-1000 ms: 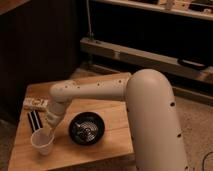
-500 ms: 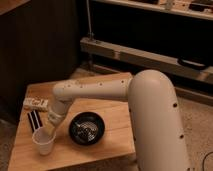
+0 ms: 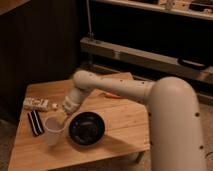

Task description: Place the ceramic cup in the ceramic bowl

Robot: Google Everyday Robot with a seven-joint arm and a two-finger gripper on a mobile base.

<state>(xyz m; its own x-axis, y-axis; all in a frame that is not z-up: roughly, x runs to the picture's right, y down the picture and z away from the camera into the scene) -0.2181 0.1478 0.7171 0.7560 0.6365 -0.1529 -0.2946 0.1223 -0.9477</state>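
Camera view: the gripper has its jaws closed on the rim of the white ceramic cup, which sits directly below them. The black ceramic bowl rests just beside the jaws on the wooden table.

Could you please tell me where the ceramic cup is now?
In the camera view, the ceramic cup is at the front left of the wooden table, just left of the ceramic bowl, with the gripper closed on its rim.

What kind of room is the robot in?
Probably a lab or workshop: dark metal shelving behind, a low wooden table, and the robot's claw gripping a white cup beside a black bowl.
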